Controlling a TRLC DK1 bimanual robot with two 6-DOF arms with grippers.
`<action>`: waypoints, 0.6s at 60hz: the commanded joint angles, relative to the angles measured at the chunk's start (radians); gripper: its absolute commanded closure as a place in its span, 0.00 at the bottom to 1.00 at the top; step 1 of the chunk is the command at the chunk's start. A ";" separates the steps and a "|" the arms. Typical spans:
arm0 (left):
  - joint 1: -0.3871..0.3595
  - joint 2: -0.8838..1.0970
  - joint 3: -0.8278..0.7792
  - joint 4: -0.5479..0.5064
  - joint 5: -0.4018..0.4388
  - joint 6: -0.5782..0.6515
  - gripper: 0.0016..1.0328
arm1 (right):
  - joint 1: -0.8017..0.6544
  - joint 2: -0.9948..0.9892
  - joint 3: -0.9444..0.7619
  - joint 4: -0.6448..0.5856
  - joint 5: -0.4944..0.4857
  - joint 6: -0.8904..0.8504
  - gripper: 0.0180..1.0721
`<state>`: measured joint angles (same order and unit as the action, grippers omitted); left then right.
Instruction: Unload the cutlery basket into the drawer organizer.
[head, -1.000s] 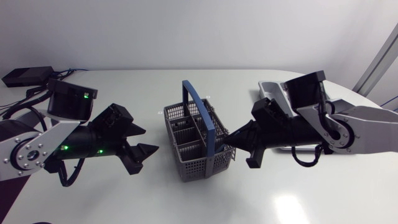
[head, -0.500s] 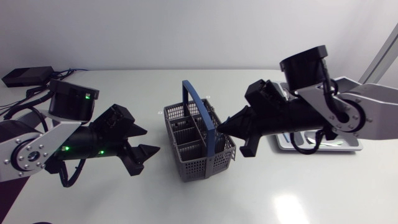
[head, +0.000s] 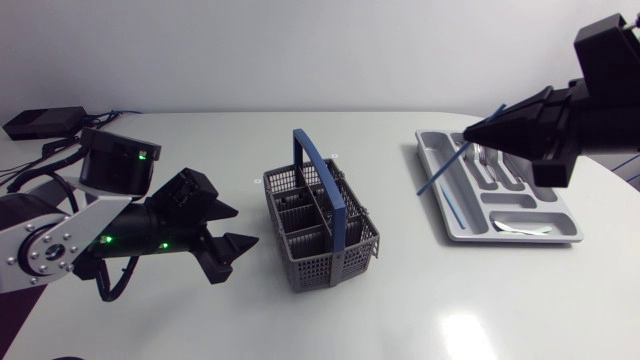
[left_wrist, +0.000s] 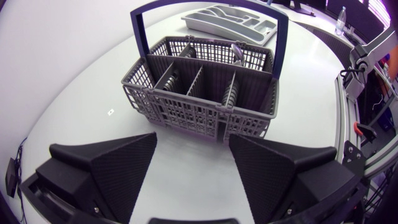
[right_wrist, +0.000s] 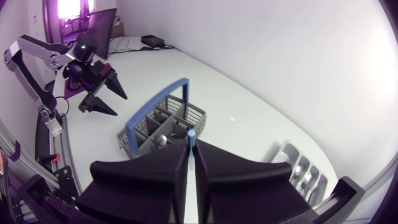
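1. Since the earlier frames my right arm has left the cutlery basket (head: 300, 272), where its gripper was right against the side wall. It has risen and swung well away from the basket, taking a thin blue utensil (head: 440, 172) with it. My left arm has not shifted.
2. To the left of the basket, my left gripper (head: 240, 226) lies low over the table and points at the basket. The left wrist view shows its fingers (left_wrist: 124, 163) spread wide, the basket's near wall (left_wrist: 205, 115) just ahead of them, and nothing between them.
3. The basket is grey perforated plastic with a blue hoop handle (head: 320, 180) standing upright across its middle, and dividers split it into compartments. A metal piece (left_wrist: 236, 50) pokes up from a compartment on the side away from my left gripper. I cannot tell what kind of piece it is.
4. Well clear of the basket, on the side opposite my left arm, my right gripper (head: 470, 132) hangs high with its tip turned back toward the basket. In the right wrist view the right gripper (right_wrist: 191, 146) is pinched narrow on the blue utensil, whose pale rounded end (right_wrist: 191, 133) shows between the fingertips. From the head view the utensil slants down from the fingers.
5. Below that gripper, well apart from the basket, the grey drawer organizer (head: 510, 238) lies flat on the table. It holds forks (head: 485, 160) and a spoon (head: 520, 225) in its slots.
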<state>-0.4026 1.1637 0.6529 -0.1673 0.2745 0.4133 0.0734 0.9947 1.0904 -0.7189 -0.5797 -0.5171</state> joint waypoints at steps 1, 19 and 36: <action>-0.008 -0.016 -0.029 -0.011 -0.003 0.013 0.21 | -0.084 0.047 0.032 -0.045 0.006 -0.044 0.95; -0.019 -0.047 -0.042 -0.026 -0.003 0.010 0.21 | -0.294 0.337 0.065 -0.060 0.044 -0.124 0.95; -0.016 -0.067 -0.052 -0.035 -0.004 0.013 0.21 | -0.285 0.576 0.178 -0.063 0.110 -0.083 0.95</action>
<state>-0.4156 1.1122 0.6334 -0.1909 0.2741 0.4133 -0.2180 1.5215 1.2190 -0.7818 -0.4843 -0.6140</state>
